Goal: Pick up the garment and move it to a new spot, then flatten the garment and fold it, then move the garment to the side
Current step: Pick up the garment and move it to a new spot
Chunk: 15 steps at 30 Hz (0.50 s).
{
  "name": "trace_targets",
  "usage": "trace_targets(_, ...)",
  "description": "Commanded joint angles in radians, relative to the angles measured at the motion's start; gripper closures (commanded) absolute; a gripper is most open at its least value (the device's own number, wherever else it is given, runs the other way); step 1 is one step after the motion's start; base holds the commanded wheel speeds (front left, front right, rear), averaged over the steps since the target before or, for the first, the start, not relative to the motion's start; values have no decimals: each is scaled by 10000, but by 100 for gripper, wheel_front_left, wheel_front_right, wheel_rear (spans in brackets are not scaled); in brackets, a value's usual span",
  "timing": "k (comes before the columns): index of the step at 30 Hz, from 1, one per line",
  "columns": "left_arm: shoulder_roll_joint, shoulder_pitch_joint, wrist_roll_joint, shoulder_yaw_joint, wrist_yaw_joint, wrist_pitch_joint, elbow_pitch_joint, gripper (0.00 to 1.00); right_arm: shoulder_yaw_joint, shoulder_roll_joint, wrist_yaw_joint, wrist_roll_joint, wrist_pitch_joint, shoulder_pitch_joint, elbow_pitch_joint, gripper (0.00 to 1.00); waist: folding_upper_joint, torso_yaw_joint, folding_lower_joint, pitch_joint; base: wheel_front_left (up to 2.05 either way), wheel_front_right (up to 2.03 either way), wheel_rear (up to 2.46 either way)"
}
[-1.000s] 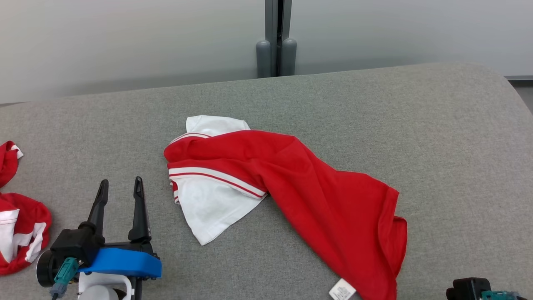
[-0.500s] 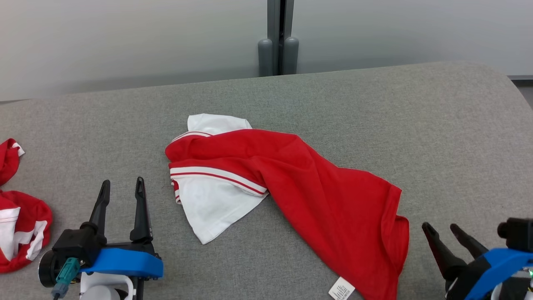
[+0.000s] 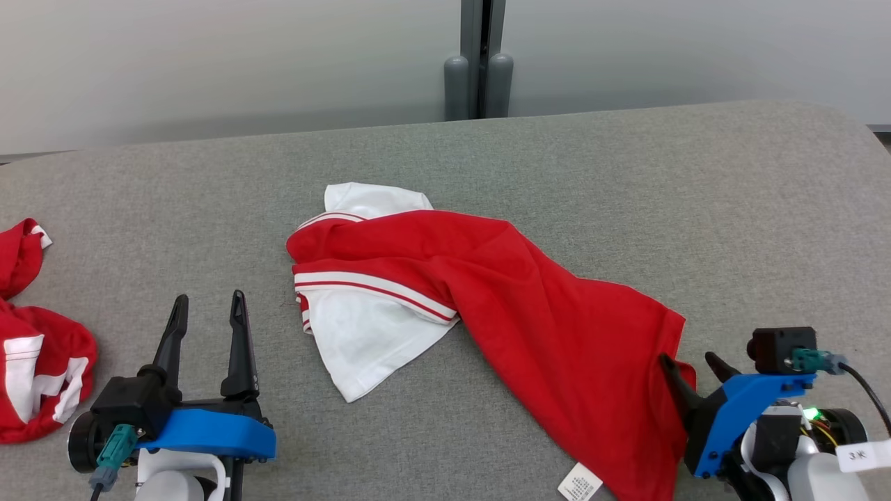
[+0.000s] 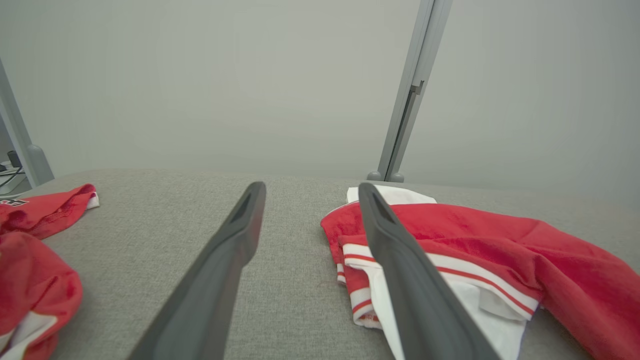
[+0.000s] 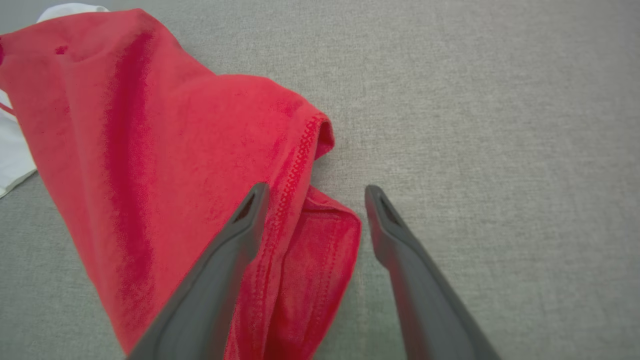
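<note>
Right end effector (image 3: 689, 358): fingers spread wide, nothing gripped. They straddle the near hem corner of the garment (image 3: 529, 299), which I judge sets up the first pick.
Left end effector (image 3: 209, 298): wide open, empty, over bare worktop (image 3: 696, 195) (kept clear, I take it, for the flattening).
Garment: red-and-white shirt, rumpled, mid-worktop, running diagonally from far left to near right; care label (image 3: 579, 482) turned out.
Second garment (image 3: 35, 362): red-and-white heap at the left edge, well apart.
Worktop: grey fabric.
Post (image 3: 479, 62): behind the far edge.
</note>
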Motion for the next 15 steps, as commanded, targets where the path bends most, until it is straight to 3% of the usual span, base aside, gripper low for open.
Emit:
trace_targets(1,31,-130,-22,-49,-46,-44,4,0,19,-4,1,-174,-144,-368,526,0,-1,47,1,29,0,0,0)
trace_targets(12,47,-214,29,-176,-90,-44,68,0,652,9,2,-1082,-24,-1536,3543,0,-1,334,1,79,0,0,0)
trace_targets(13,48,-204,27,-184,-95,-44,71,0,765,30,6,-1095,-41,-1575,3625,42,-1,352,1,75,0,0,0)
trace_targets(14,52,-192,26,-186,-97,-43,71,0,837,50,13,-1150,-112,-1633,3669,100,-1,369,1,76,0,0,0)
trace_targets(15,53,-185,26,-182,-99,-44,67,0,883,5,13,-1215,-135,-1707,3711,100,-1,381,1,82,0,0,0)
